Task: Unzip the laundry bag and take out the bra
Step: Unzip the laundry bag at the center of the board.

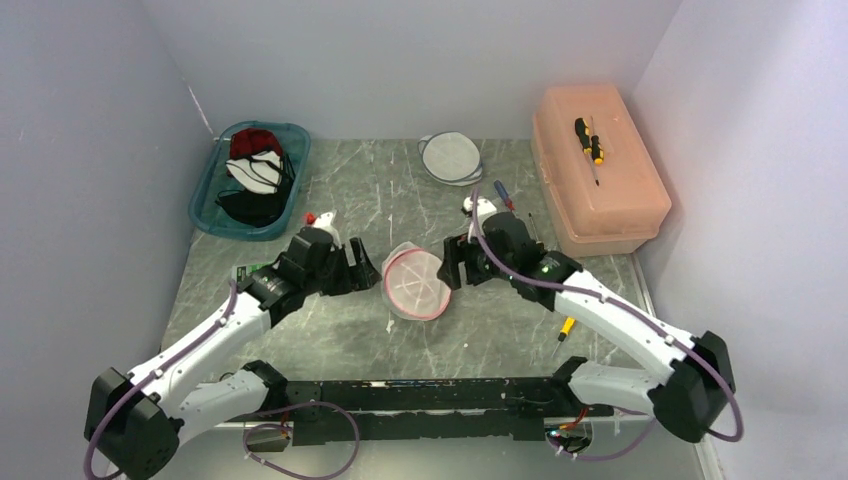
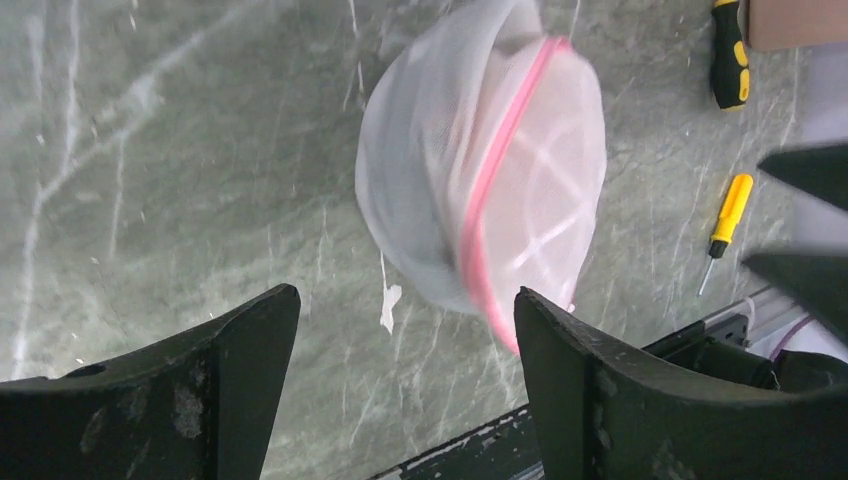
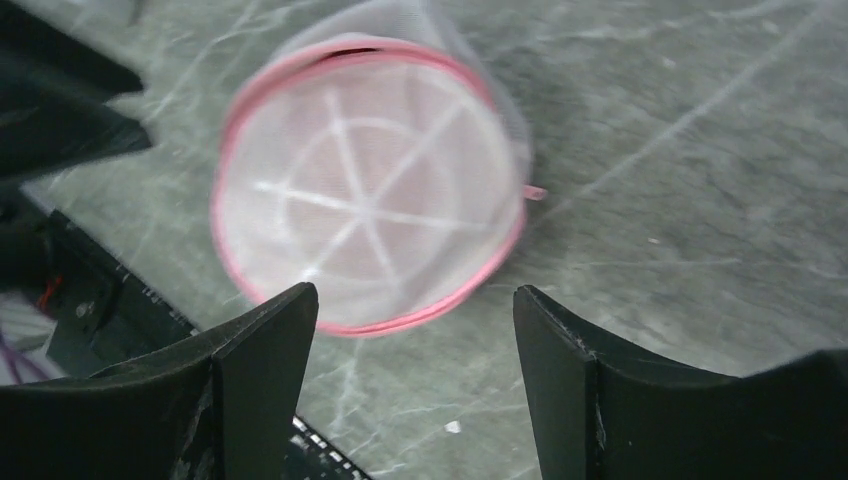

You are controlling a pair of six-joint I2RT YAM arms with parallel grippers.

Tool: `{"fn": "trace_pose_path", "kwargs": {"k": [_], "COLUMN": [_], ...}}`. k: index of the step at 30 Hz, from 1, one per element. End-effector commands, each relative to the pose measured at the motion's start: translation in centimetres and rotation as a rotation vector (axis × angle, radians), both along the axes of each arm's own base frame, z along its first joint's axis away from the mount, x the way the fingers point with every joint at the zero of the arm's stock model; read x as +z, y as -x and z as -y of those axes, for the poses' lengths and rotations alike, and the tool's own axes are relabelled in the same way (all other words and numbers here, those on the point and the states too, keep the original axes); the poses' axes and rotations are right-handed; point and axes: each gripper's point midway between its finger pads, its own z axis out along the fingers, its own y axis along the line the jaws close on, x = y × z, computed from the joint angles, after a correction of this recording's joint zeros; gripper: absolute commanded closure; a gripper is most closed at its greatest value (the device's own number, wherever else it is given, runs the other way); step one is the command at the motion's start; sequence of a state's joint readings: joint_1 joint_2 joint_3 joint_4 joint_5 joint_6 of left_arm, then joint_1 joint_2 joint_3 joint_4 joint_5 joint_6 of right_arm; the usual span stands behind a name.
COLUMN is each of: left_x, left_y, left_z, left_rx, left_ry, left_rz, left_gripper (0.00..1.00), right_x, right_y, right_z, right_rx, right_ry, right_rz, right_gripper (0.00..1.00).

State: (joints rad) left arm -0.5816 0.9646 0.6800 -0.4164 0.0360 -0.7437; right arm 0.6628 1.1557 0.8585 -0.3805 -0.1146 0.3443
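The left end effector (image 2: 405, 297) has its jaws spread wide with nothing between them, and the right end effector (image 3: 415, 293) is likewise open and empty. Just beyond both sets of fingertips, between the two, sits the round white mesh laundry bag with a pink zipper band (image 1: 415, 283). It lies on the grey marbled counter (image 1: 350, 190), and neither end effector grips it. Both wrist views show it blurred. The pink band looks closed nearly all the way round, with a small pink pull tab (image 3: 535, 192) sticking out at the side. A thin dark gap at the rim farthest from the right end effector may be a short opened stretch, but the blur leaves that unsure. No bra lies outside the bag near either end effector, and the mesh hides whether one is inside. By this reading the task is at an early stage: most of the unzipping and the whole removal remain.
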Motion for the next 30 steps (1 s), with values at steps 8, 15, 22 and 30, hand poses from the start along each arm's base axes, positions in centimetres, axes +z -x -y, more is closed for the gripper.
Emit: {"fn": "trace_pose_path", "kwargs": {"k": [8, 15, 22, 30], "left_x": [2.4, 0.6, 0.3, 0.2], "left_y": [-4.2, -2.9, -2.3, -2.1], "left_z": [0.6, -0.6, -2.0, -2.1], "left_rx": [0.02, 0.087, 0.135, 0.132], "left_ry": [-0.053, -0.044, -0.05, -0.047], "left_rz": [0.041, -0.052, -0.051, -0.061], "left_gripper": [0.2, 0.22, 0.23, 0.23], "right_x": [4.2, 1.7, -0.4, 0.0], "right_y": [5.1, 4.2, 3.5, 4.7], "right_z": [-10.0, -12.9, -13.6, -13.8], "right_rx": [0.154, 0.162, 0.152, 0.17], "right_ry": [0.065, 0.289, 0.39, 0.358], "right_rz": [0.379, 0.485, 0.488, 0.52], "right_gripper": [0.27, 0.3, 0.59, 0.39]}}
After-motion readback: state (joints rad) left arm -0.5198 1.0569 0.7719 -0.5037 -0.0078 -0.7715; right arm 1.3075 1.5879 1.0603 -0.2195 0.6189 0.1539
